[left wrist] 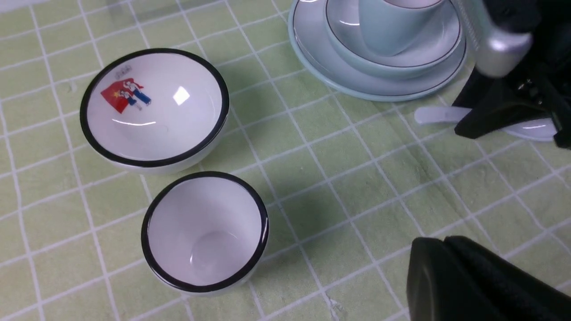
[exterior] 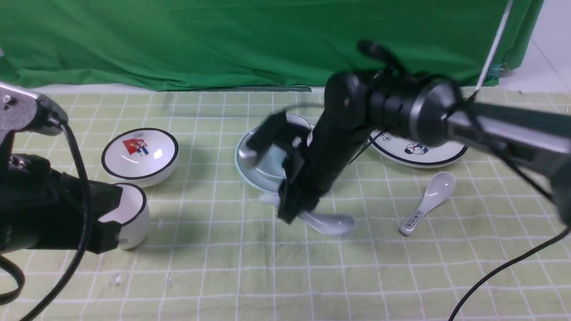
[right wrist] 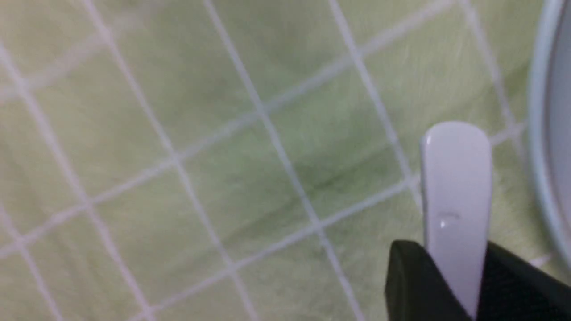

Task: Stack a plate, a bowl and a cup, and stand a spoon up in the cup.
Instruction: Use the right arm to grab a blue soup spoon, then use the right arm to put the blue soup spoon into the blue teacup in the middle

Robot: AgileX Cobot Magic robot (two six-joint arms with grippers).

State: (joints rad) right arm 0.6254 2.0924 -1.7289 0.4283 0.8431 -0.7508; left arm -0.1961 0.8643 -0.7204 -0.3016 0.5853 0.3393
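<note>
Right pincer (right wrist: 453, 267) around one spoon (right wrist: 455, 178)

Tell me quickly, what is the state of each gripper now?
Left gripper: closed, holding nothing.
Right gripper: closed on the spoon handle.

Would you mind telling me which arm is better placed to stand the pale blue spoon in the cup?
Right. The right gripper grips the spoon handle just beside the plate, with the cup close by. The left gripper sits off by the black-rimmed cup, farther from both.
</note>
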